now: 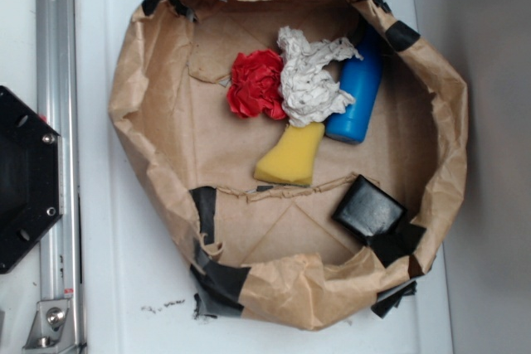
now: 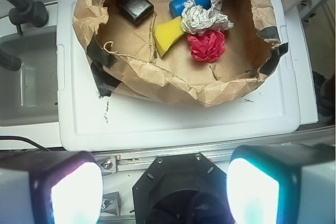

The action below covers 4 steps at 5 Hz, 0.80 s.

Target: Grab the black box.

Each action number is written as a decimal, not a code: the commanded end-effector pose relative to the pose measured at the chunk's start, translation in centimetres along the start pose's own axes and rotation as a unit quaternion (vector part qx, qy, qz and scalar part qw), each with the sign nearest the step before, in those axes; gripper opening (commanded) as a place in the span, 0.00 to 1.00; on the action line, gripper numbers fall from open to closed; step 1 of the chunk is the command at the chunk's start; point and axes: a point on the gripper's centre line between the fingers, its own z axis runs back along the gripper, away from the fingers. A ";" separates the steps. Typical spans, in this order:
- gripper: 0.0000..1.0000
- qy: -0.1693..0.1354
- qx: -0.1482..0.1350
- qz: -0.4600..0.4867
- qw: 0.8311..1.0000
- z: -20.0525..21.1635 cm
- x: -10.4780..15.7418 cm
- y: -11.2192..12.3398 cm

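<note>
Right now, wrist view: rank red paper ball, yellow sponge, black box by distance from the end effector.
End effector sits bottom centre, open.
1. Red paper ball, right of centre.
2. Yellow sponge, centre; close to the ball, slightly farther.
3. Black box, far left corner.

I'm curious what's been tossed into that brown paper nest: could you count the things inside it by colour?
Black: 1, the black box
Blue: 1, the bottle
Yellow: 1, the sponge-like wedge
Red: 1, the crumpled wad
White: 1, the crumpled paper
Total: 5
</note>
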 end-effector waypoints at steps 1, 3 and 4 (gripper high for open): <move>1.00 0.000 0.000 0.000 1.000 0.0 0.0 0.0; 1.00 -0.021 0.048 -0.064 0.997 -8.0 9.6 3.4; 1.00 -0.071 0.030 -0.148 0.986 -10.4 14.1 2.6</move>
